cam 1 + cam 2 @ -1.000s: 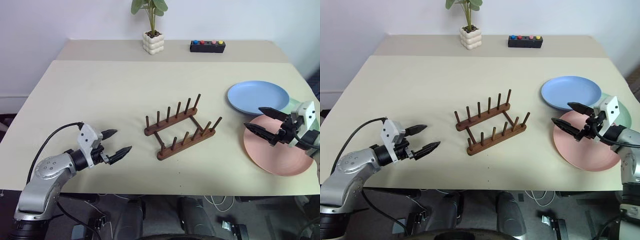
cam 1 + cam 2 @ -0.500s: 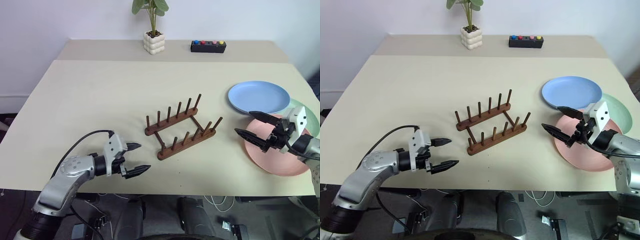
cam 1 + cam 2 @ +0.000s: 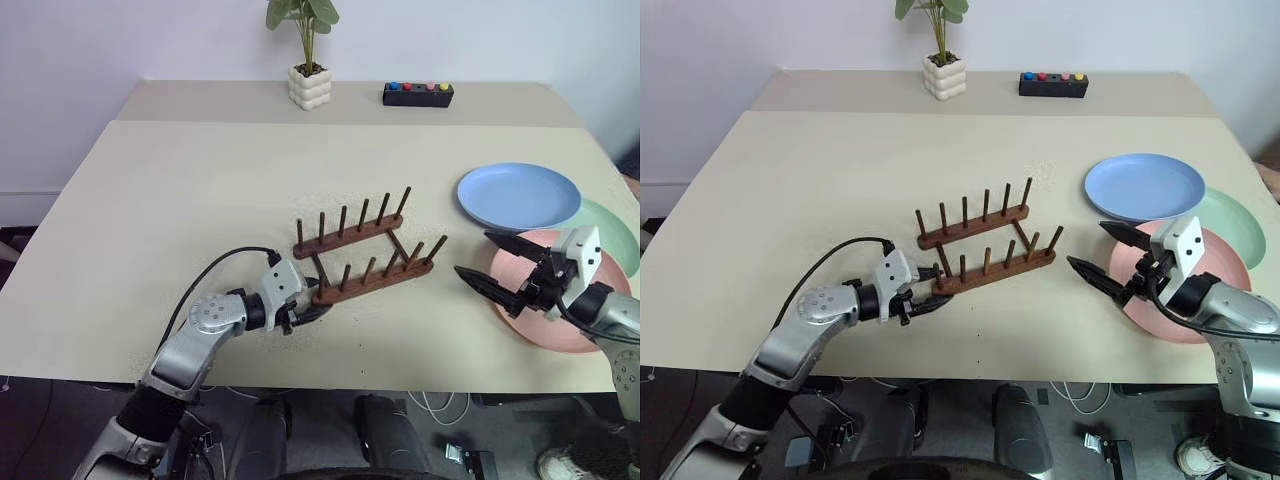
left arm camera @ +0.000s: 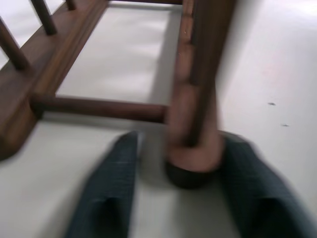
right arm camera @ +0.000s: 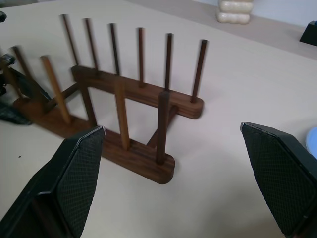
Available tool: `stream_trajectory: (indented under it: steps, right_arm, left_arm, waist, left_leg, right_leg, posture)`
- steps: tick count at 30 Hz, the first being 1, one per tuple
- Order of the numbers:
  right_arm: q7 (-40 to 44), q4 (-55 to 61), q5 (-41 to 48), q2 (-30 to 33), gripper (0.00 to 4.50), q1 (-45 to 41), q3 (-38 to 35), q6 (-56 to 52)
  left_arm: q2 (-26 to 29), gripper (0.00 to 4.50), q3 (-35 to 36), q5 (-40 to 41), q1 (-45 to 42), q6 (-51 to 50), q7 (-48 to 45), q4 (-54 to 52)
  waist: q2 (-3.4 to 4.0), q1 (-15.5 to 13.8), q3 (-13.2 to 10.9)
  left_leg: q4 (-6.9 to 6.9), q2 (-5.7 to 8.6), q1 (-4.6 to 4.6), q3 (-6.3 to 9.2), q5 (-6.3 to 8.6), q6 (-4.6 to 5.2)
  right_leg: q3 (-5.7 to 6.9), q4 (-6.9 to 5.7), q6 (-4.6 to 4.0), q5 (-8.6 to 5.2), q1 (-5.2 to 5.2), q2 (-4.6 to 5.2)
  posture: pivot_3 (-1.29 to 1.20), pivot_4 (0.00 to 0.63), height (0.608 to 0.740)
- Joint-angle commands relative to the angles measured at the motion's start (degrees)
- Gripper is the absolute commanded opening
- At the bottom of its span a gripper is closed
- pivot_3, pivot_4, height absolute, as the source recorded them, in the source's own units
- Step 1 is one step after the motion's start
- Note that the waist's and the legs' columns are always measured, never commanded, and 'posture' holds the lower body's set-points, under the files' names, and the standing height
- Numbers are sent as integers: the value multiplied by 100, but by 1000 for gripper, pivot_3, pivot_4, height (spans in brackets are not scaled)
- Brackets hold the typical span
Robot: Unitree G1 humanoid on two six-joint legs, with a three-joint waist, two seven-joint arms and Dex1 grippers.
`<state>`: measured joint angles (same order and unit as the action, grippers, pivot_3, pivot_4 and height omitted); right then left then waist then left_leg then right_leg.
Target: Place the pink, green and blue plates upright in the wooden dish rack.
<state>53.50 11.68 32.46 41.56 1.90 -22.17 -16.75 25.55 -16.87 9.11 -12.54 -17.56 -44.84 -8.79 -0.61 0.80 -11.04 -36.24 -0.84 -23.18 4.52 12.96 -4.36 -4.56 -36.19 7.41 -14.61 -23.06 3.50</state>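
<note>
The wooden dish rack (image 3: 380, 281) stands mid-table with its pegs upright and no plate in it. My left gripper (image 3: 318, 308) is at the rack's near left end, and the left wrist view has its fingers (image 4: 111, 183) closed in on either side of the near rail's end (image 4: 190, 148). At the right, my right gripper (image 3: 474, 254) hovers open between the rack and the plates, holding nothing. The pink plate (image 3: 1225, 260) lies flat under that arm. Behind it lies the blue plate (image 3: 518, 195), and the green plate (image 3: 615, 226) peeks out beneath both.
A potted plant (image 3: 308, 87) and a black box with coloured buttons (image 3: 417, 94) sit at the table's far side. The table's front edge (image 3: 400, 368) runs some way in front of both grippers.
My left arm swung right to the rack and its fingers narrowed around the near rail's end. The right gripper, still open, drifted left off the pink plate toward the rack.
</note>
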Motion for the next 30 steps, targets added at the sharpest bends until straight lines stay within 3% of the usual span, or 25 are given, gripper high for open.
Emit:
stream_trajectory:
  steps: [1, 6, 12, 16, 23, 28, 30]
  right_arm:
    - [-45, 218, 107, -8, 4500, 8, -135, 27]
    - [-76, 57, 37, -3, 4500, -93, -114, 112]
    - [-243, -187, -184, -68, 4500, -248, -50, 303]
    - [-398, -210, -257, -128, 4500, -197, -159, 418]
    - [-594, 3, -235, -177, 4500, 62, -279, 486]
    - [-750, 201, -227, -177, 4500, 230, -404, 478]
    - [-767, 246, -214, -162, 4500, 291, -444, 469]
  left_arm:
    - [8, 779, -5, -90, 19, 70, -36, 147]
    - [54, 779, -23, -235, -602, 714, -447, 974]
    - [-99, 779, -57, -2, -1633, 1484, -1607, 2239]
    - [-372, 779, -119, -189, -2718, 2309, -2353, 3852]
    - [-927, 779, -34, -437, -3734, 3391, -2724, 5828]
    - [-1119, 779, 79, -494, -4027, 3556, -2890, 6510]
    - [-1139, 1879, 158, -458, -4052, 3567, -2957, 6624]
  waist:
    - [1, 1, 1]
    - [2, -17, 2]
    - [2, 3, 1]
    - [-1, -26, -1]
    - [-3, 4, -2]
    - [-4, 30, -3]
    - [-4, 27, -3]
  left_leg:
    - [0, 0, 1, 0, 0, 0]
    - [-2, 0, 3, 0, 0, 0]
    - [-5, 1, 3, 0, 0, 0]
    - [2, 1, -6, 2, 0, 1]
    - [3, 3, -14, 6, 2, 4]
    - [3, 3, -15, 7, 2, 4]
    - [4, 3, -15, 8, 2, 4]
  right_leg:
    - [0, -1, 0, 0, 1, 0]
    - [0, -1, -1, 0, 3, 0]
    - [2, 2, -1, 0, 7, -1]
    - [5, 2, 18, 9, -4, -2]
    - [7, 6, 26, 11, -8, -2]
    - [7, 3, 27, 12, -12, -3]
    - [7, 3, 27, 12, -12, -3]
  posture:
    - [0, 150, 730]
    - [0, 150, 730]
    - [0, 150, 730]
    - [0, 150, 730]
    - [0, 150, 730]
    - [0, 150, 730]
    - [0, 150, 730]
